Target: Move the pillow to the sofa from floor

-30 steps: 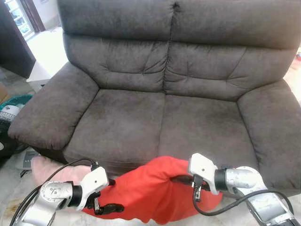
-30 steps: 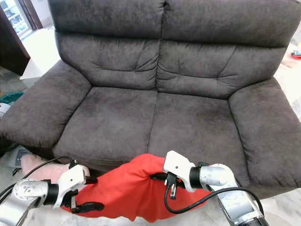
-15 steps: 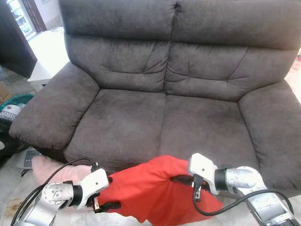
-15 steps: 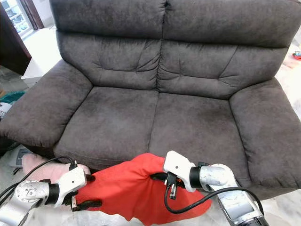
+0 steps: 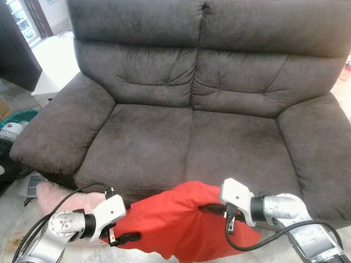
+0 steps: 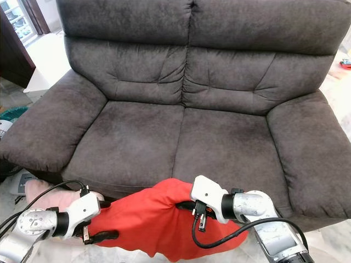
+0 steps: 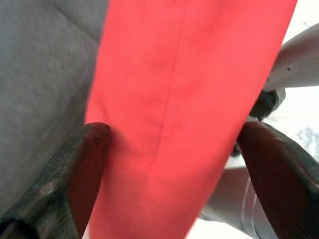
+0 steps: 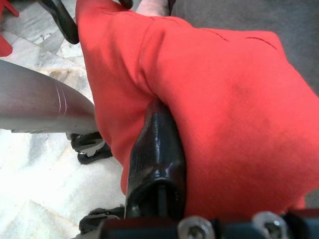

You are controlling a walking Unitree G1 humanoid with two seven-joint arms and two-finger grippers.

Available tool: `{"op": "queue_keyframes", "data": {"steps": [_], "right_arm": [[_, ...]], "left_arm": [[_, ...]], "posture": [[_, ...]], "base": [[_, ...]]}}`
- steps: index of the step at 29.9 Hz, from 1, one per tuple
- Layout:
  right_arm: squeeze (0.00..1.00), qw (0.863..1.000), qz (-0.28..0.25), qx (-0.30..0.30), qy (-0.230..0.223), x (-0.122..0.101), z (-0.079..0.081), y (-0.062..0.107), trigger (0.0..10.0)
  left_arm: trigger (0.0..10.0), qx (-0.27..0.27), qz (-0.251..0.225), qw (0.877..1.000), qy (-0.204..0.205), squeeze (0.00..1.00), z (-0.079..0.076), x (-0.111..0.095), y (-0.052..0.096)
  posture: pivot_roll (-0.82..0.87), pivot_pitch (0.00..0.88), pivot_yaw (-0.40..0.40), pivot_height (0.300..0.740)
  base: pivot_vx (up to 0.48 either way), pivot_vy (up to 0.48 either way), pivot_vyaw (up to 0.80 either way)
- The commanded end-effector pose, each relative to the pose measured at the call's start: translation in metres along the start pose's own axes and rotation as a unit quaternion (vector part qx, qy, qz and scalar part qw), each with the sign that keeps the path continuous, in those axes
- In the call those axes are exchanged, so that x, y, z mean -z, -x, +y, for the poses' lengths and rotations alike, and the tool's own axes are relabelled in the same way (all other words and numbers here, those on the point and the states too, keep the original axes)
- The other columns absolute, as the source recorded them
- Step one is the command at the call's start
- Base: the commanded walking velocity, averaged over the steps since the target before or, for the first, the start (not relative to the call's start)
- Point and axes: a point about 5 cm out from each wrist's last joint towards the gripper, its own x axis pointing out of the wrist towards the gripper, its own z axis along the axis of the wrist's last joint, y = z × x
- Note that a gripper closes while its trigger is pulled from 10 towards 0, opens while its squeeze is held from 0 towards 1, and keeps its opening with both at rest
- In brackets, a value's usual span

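Two grippers at one red pillow (image 5: 175, 224), held low against the front edge of the dark grey sofa (image 5: 192, 137), not yet on its seat cushions. Left gripper (image 5: 125, 230) at the pillow's left edge, jaws spread about the thickness of the fabric fold, a black finger (image 7: 75, 174) on each side of it. Right gripper (image 5: 211, 209) dug into the pillow's upper right, one finger (image 8: 157, 159) buried in a crease of red cloth, jaws closed on it. Just behind the left arm, on the pale marble floor (image 6: 329, 241), a pink cushion (image 5: 60, 197) beside the sofa's left armrest.
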Motion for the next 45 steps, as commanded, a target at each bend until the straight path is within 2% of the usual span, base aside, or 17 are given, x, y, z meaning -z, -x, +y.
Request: {"op": "queue_keyframes", "data": {"steps": [1,4,5,12,17,25,32,34,38,40,45], "right_arm": [[0.00,0.998,-0.043,0.011,0.043,-0.023,-0.009,0.004,10.0],[0.00,0.998,-0.043,0.010,0.044,-0.023,-0.009,0.005,10.0],[0.00,0.998,-0.042,0.010,0.044,-0.023,-0.009,0.005,10.0],[0.00,0.998,-0.040,0.011,0.044,-0.023,-0.009,0.008,10.0],[0.00,0.998,-0.038,0.012,0.043,-0.022,-0.009,0.010,10.0],[0.00,0.998,-0.038,0.012,0.044,-0.023,-0.010,0.010,10.0],[0.00,0.998,-0.038,0.012,0.044,-0.023,-0.010,0.012,10.0],[0.00,0.998,-0.036,0.012,0.043,-0.022,-0.010,0.013,10.0],[0.00,0.998,-0.035,0.012,0.043,-0.022,-0.009,0.014,10.0],[0.00,0.998,-0.034,0.011,0.043,-0.022,-0.009,0.014,10.0],[0.00,0.998,-0.034,0.011,0.043,-0.022,-0.009,0.014,10.0]], "left_arm": [[10.0,0.000,0.003,1.000,0.002,1.00,-0.001,0.003,-0.001],[10.0,-0.006,0.008,1.000,0.007,1.00,-0.002,0.009,-0.008],[10.0,-0.009,0.013,1.000,0.007,0.00,-0.002,0.013,-0.010],[10.0,-0.033,0.022,0.999,-0.001,0.00,0.001,0.018,-0.016],[10.0,-0.089,0.047,0.994,-0.032,0.00,0.010,0.024,-0.016],[10.0,-0.076,0.059,0.995,-0.001,0.00,-0.003,0.040,-0.020],[10.0,-0.092,0.068,0.993,-0.005,0.00,-0.003,0.044,-0.022],[10.0,-0.128,0.083,0.988,-0.029,0.00,0.004,0.046,-0.020],[10.0,-0.162,0.087,0.982,-0.041,0.00,0.010,0.045,-0.018],[10.0,-0.204,0.087,0.974,-0.055,0.00,0.019,0.042,-0.016],[10.0,-0.228,0.079,0.968,-0.063,0.00,0.023,0.039,-0.017]], "posture": [[0.14,0.071,-0.020,0.740],[0.14,0.072,-0.023,0.740],[0.13,0.072,-0.024,0.740],[0.13,0.078,-0.026,0.740],[0.13,0.082,-0.028,0.740],[0.13,0.084,-0.031,0.740],[0.12,0.086,-0.031,0.740],[0.12,0.086,-0.030,0.740],[0.12,0.087,-0.030,0.740],[0.12,0.088,-0.030,0.740],[0.12,0.089,-0.032,0.740]], "base": [[0.000,0.000,0.00],[0.000,0.000,0.00],[0.000,0.000,0.00],[0.000,0.000,0.00],[0.000,0.000,0.00],[0.000,0.000,0.00],[0.000,0.000,0.00],[0.000,0.000,0.00],[0.000,0.000,0.00],[0.000,0.000,0.00],[0.000,0.000,0.00]]}}
